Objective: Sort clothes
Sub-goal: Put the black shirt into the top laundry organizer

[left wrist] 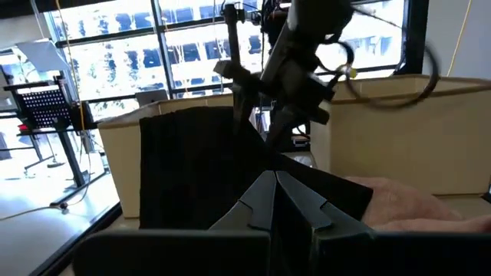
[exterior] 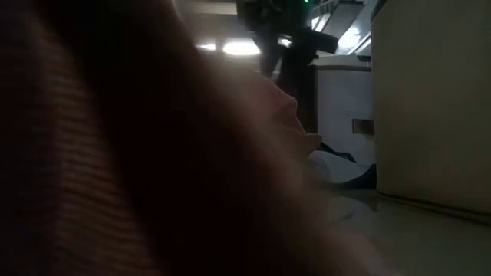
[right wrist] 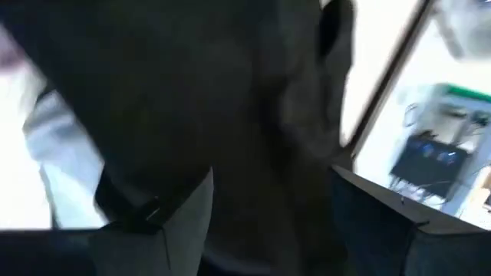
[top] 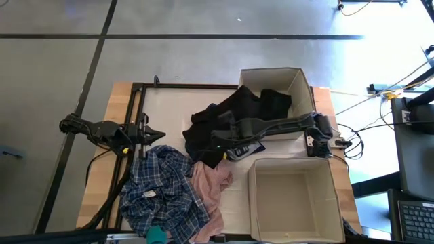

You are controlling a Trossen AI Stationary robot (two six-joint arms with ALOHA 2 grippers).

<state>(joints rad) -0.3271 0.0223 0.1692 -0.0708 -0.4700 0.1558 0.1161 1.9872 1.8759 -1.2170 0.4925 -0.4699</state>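
Pink fabric [exterior: 153, 176] presses right up against the low camera and fills most of that view, dim and out of focus. From above, this large pink garment [top: 211, 186] lies near the table's [top: 166, 105] front edge, partly under the blue-white plaid garment [top: 161, 193], which spreads over the front left part of the table. At the plaid's front edge sits the small teal piece [top: 156, 235].

Largest of all is the black garment [top: 230, 118]: it drapes from inside the far cardboard box [top: 302, 81] over that box's left wall and down onto the middle of the table, where it ends just beside the plaid and the pink. A second cardboard box [top: 291, 196] stands nearer the front on the right, with nothing visible in it.

Reaching across from the right, the right gripper [top: 218, 141] hangs over the table end of the black garment. Its jaws stand fairly wide, and the right wrist view shows dark cloth [right wrist: 253, 115] between and ahead of its fingers; whether it truly has hold of the cloth I cannot tell.

By the table's left edge waits the left gripper [top: 157, 133], fingers pressed together on nothing, pointing toward the black garment.
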